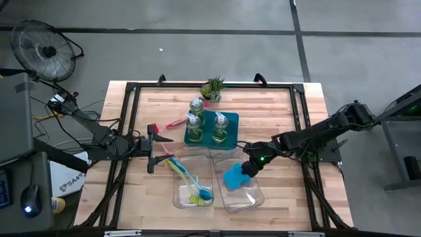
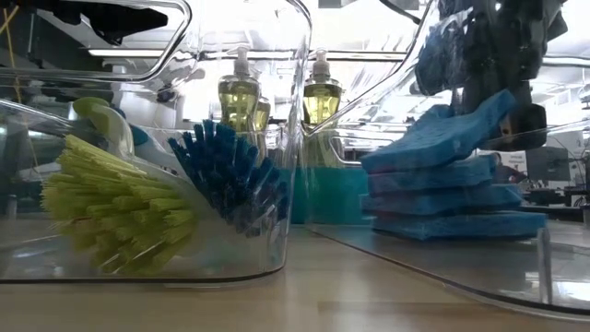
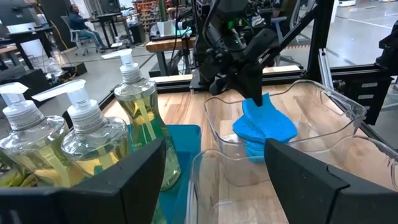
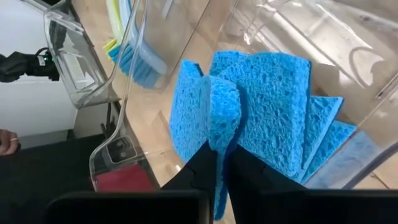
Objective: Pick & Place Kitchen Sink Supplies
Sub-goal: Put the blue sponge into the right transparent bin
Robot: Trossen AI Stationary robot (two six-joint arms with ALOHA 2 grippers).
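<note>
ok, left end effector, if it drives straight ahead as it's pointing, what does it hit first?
Probably the right arm ahead of the left end effector, over the sponge bin. Depth is unclear.

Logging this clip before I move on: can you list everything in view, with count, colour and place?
Soap bottles: three, clear with yellow-green soap, on teal tray.
Dish brushes: blue and yellow-green, in left clear bin; red-pink brush on table.
Sponges: blue, stacked in right clear bin; count unclear.
Held sponge: one, blue, over right bin.
Potted plant: one, green, table's far edge.
Left gripper: open, empty, beside left bin.
Right gripper: shut on held sponge.
</note>
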